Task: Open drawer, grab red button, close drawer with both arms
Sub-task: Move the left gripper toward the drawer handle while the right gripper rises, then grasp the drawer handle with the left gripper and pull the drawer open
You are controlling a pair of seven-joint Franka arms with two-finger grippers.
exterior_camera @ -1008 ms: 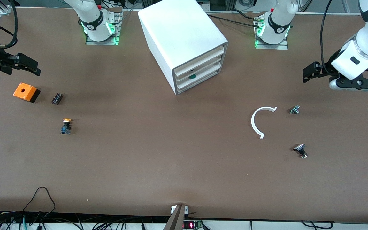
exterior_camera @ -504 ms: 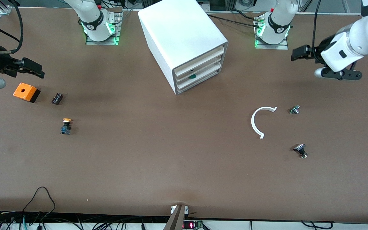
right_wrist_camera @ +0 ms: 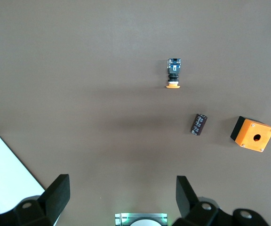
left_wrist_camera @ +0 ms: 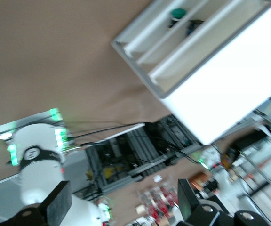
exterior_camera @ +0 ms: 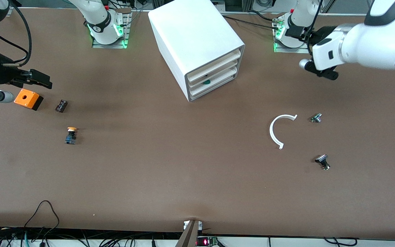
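**A:** At the right arm's end of the table, what do we see first?

**B:** We see the right gripper hanging over the table just beside an orange box with a hole. In its wrist view the gripper has its fingers spread wide and holds nothing. Near the box lies a small dark cylinder. Nearer the front camera stands an orange-capped button on a blue base.

**A:** And toward the middle?

**B:** We find the white cabinet between the two arm bases, turned at an angle. Its three drawers are all flush with its front, none pulled out. A green-capped thing shows at the front of the lower drawers. In the left wrist view a dark item sits beside it. We cannot tell whether that is the red-capped button, and we see no red cap elsewhere.

**A:** What lies toward the left arm's end?

**B:** We see a white plastic arc flat on the table. Beside it is a small metal part, and nearer the front camera is a dark-headed part. The left gripper is up in the air over the left arm's base. Its wrist view shows the gripper with the fingers wide apart and empty.
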